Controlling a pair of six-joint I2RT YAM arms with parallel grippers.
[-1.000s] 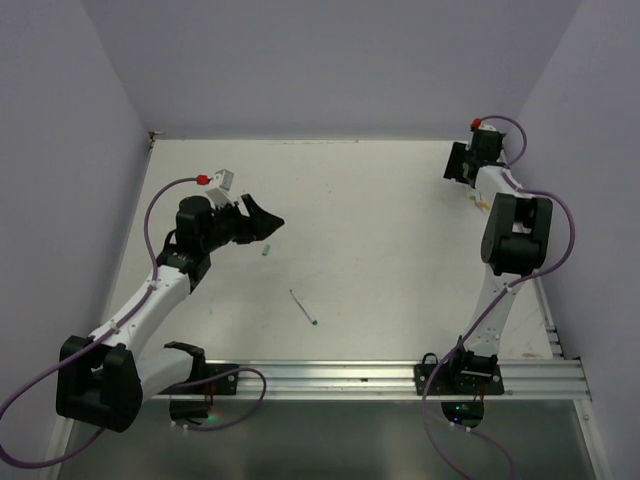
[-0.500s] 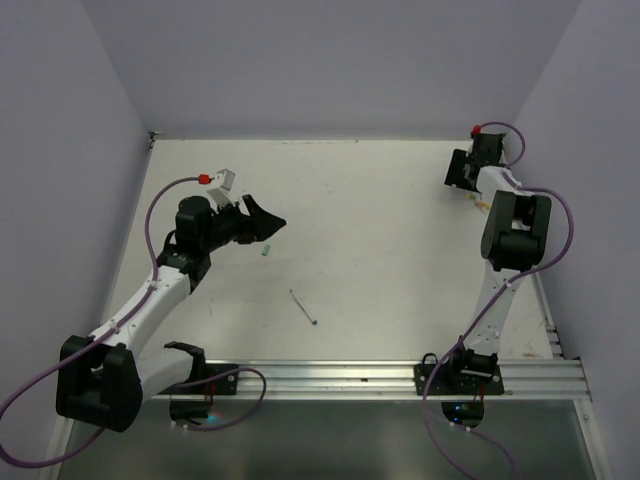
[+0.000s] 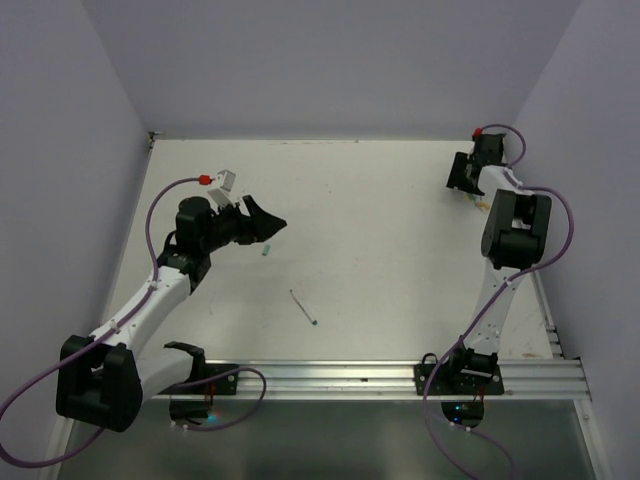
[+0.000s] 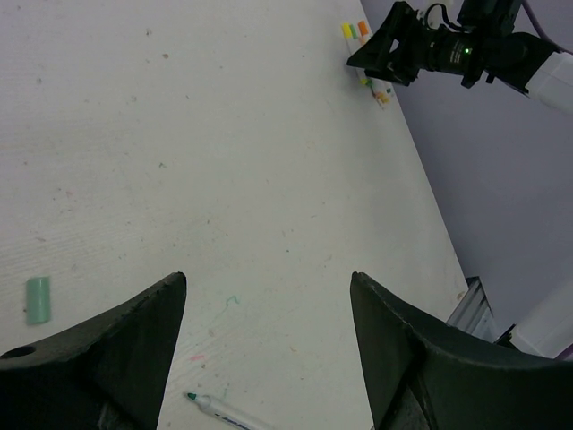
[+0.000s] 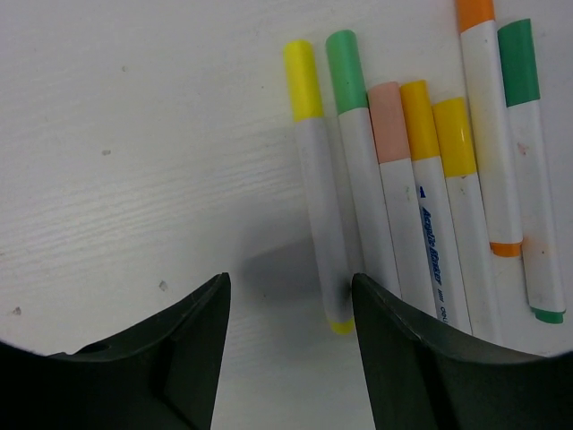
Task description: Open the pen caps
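Note:
My right gripper (image 5: 288,282) is open and empty, low over a row of several white-barrelled pens at the table's far right (image 3: 480,200). The nearest pen has a yellow cap (image 5: 303,81), and its lower end lies between my fingertips, close to the right finger (image 5: 394,349). Beside it lie pens with a green cap (image 5: 345,58), a pink cap (image 5: 387,109) and more. My left gripper (image 4: 267,282) is open and empty above the table. A loose green cap (image 4: 38,299) lies at its left (image 3: 266,252). An uncapped green-tipped pen (image 4: 215,408) lies near the table's middle (image 3: 304,308).
Purple walls enclose the table on three sides. A metal rail (image 3: 380,378) runs along the near edge. The right arm (image 4: 448,49) and the pen row (image 4: 363,31) show far off in the left wrist view.
The right wrist has shifted slightly over the pen row. The left arm, the loose green cap and the uncapped pen have not moved.

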